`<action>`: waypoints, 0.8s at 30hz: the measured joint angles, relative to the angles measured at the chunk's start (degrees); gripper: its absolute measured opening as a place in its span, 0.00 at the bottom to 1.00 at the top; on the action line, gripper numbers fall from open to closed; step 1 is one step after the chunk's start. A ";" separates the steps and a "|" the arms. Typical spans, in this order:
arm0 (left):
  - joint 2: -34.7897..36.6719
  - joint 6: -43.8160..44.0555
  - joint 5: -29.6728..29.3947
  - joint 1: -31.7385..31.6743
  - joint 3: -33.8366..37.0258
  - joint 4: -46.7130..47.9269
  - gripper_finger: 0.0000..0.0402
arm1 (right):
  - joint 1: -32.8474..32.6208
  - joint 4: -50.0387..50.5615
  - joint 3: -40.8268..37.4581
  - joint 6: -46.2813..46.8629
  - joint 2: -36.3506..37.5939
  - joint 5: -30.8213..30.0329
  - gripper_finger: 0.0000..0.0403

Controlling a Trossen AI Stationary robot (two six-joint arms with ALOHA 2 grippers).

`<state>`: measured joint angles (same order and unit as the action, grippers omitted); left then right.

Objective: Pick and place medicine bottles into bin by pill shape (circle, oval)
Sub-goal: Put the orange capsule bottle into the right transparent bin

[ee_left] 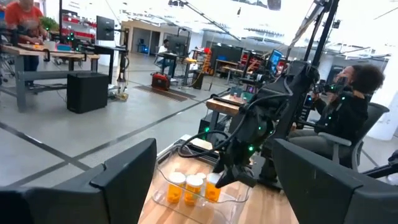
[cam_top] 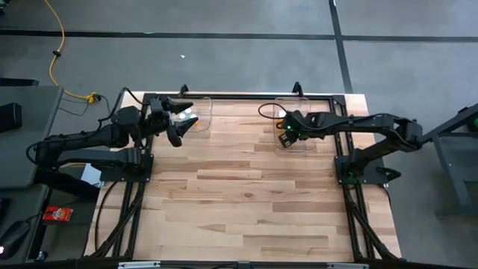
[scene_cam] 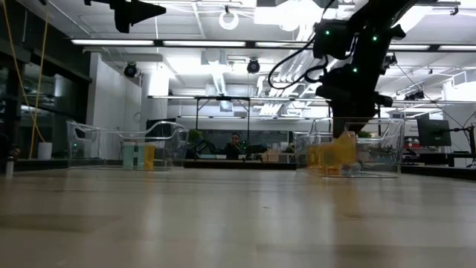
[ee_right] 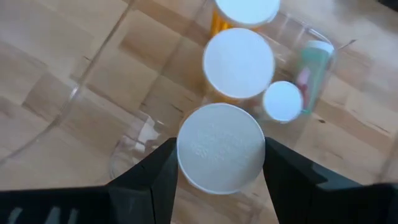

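While the left gripper (cam_top: 179,123) hangs wide open and empty over the left bin (cam_top: 203,104), which has bottles inside, the right gripper (ee_right: 219,163) clamps a white-capped medicine bottle (ee_right: 221,148) in the right bin (cam_top: 293,142) beside others; the table shows none loose, so sorting looks nearly finished.

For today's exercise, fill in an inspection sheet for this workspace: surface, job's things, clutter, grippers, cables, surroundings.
Surface: pale wooden plank tabletop.
Job's things: orange white-capped medicine bottles standing in right clear plastic bin; left clear plastic bin at the far left.
Clutter: nothing seen.
Grippers: right gripper over the right bin, shut on white-capped bottle; left gripper open beside the left bin.
Cables: yellow cable on floor.
Surroundings: seated person, workbenches.
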<state>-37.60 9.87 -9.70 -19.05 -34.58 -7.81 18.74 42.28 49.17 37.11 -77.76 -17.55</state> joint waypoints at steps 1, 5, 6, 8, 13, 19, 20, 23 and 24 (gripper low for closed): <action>0.00 0.00 -0.01 0.00 -0.01 0.01 0.77 | -0.02 -0.56 0.00 0.28 -0.39 0.07 0.45; 0.00 0.00 -0.01 0.00 0.01 0.00 0.77 | 0.00 -1.26 0.00 2.10 -1.06 0.14 0.45; 0.00 0.00 -0.01 0.00 0.01 0.00 0.77 | 0.12 -1.10 0.00 3.19 -1.21 0.09 0.45; 0.00 -0.03 -0.01 0.00 -0.01 0.00 0.77 | 0.39 -1.04 0.00 4.48 -1.55 -0.13 0.45; 0.00 -1.64 -0.03 0.00 -0.01 0.00 0.77 | 0.39 -1.19 0.00 5.74 -1.85 -0.27 0.45; 0.00 -1.59 -0.03 0.00 0.00 0.00 0.77 | 0.39 -1.06 0.00 6.47 -1.85 0.58 0.51; 0.00 -1.57 -0.03 0.00 0.01 0.00 0.77 | 0.39 -1.05 0.00 6.58 -1.85 0.58 0.53; 0.00 -1.55 -0.03 0.00 -0.01 0.00 0.77 | 0.39 -1.04 0.00 6.52 -1.85 0.58 0.57; 0.00 -1.54 -0.03 0.00 -0.01 0.00 0.77 | 0.39 -1.04 0.00 6.54 -1.85 0.58 0.59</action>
<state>-37.60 8.33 -9.74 -19.05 -34.59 -7.81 19.14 41.23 49.17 43.66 -79.61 -16.97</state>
